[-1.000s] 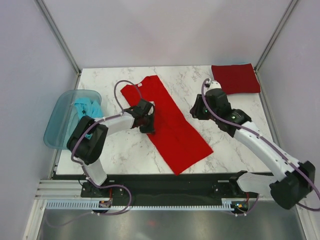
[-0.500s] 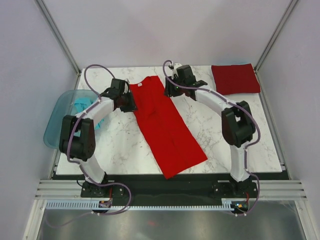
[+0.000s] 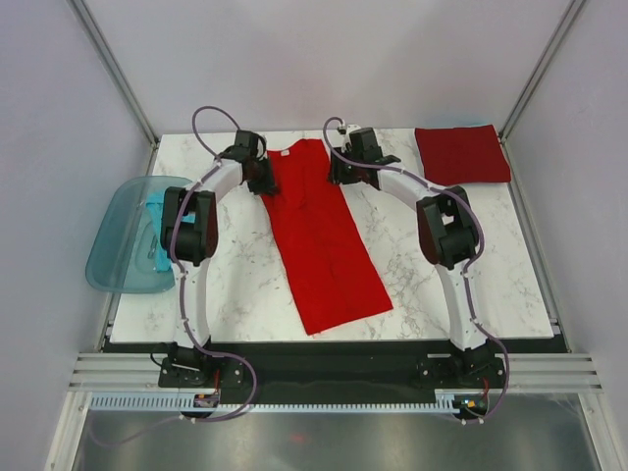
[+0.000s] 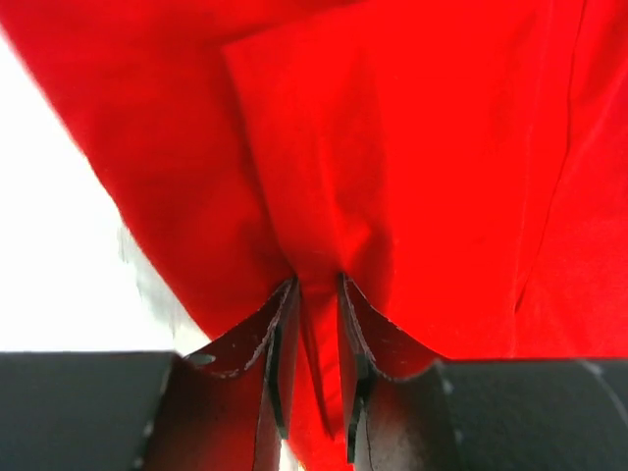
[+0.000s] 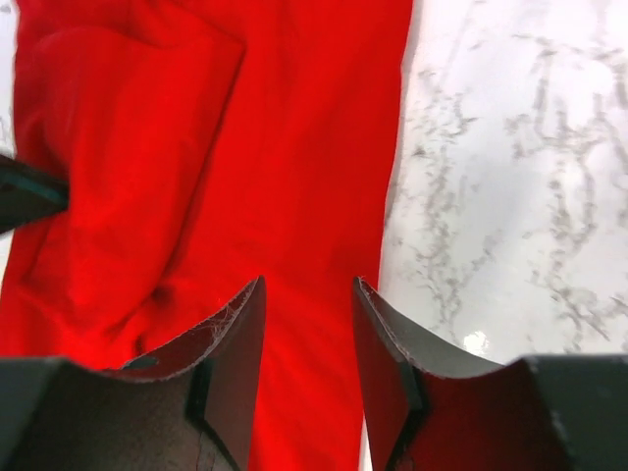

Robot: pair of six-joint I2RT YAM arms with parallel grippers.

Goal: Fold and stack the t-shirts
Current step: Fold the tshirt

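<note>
The bright red t-shirt (image 3: 324,235) lies flat as a long strip down the middle of the table, its collar end at the far side. At that end's left edge my left gripper (image 3: 263,180) hovers; in the left wrist view its jaws (image 4: 316,283) stand a little apart astride a raised fold of red cloth (image 4: 442,147). My right gripper (image 3: 339,175) is at the right edge, its jaws (image 5: 309,285) open over the shirt. The crimson t-shirt (image 3: 461,154) lies folded square at the far right corner. The teal t-shirt (image 3: 155,208) is bunched in the tub.
A translucent blue plastic tub (image 3: 123,250) hangs off the table's left edge. Marble tabletop (image 3: 432,275) shows on both sides of the red shirt. Metal frame posts and pale walls close in the back and sides.
Both arms have swung from mid-table out to the red shirt's far end. The left jaws have opened. The shirt now lies straighter and slightly further left.
</note>
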